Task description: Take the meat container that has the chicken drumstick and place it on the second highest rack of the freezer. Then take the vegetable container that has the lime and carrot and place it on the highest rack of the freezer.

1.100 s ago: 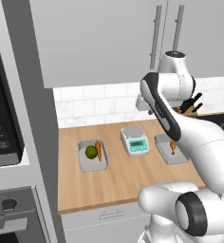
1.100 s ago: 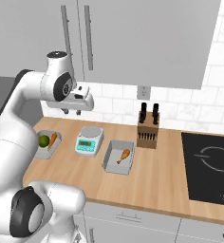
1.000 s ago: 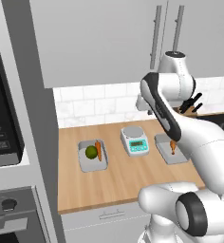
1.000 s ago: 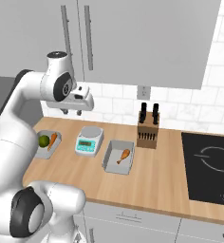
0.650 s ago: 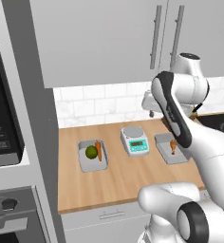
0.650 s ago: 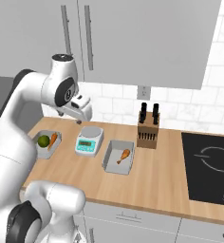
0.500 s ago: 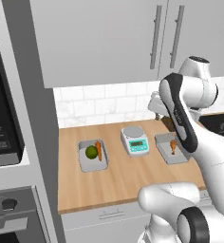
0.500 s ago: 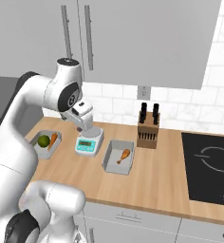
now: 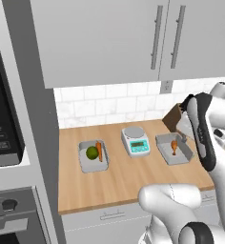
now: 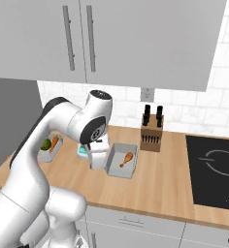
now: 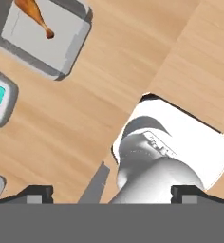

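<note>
A white robot arm bends over a wooden surface (image 9: 119, 171), its hand (image 10: 98, 159) hanging high and well in front of the meat container (image 10: 121, 160), not close to it. Seen from the wrist, that grey tray (image 11: 45, 40) sits up and to the left of the two dark fingertips (image 11: 35, 191), which stand far apart with nothing between them: the hand is wide.

The chicken drumstick (image 10: 127, 158) lies flat inside the tray. In the right base view its long axis runs diagonally, thick end toward the back right, thin end toward the front left. In the left base view the drumstick (image 9: 174, 147) lies along the tray's length.

Well to the left, past a digital scale (image 9: 135, 140), the vegetable container (image 9: 93, 156) holds the lime (image 9: 92, 152) with the carrot (image 9: 99, 151) just beside it on the right, the carrot running front to back along the tray. A knife block (image 10: 152, 132) stands behind the meat container, near the wall.
</note>
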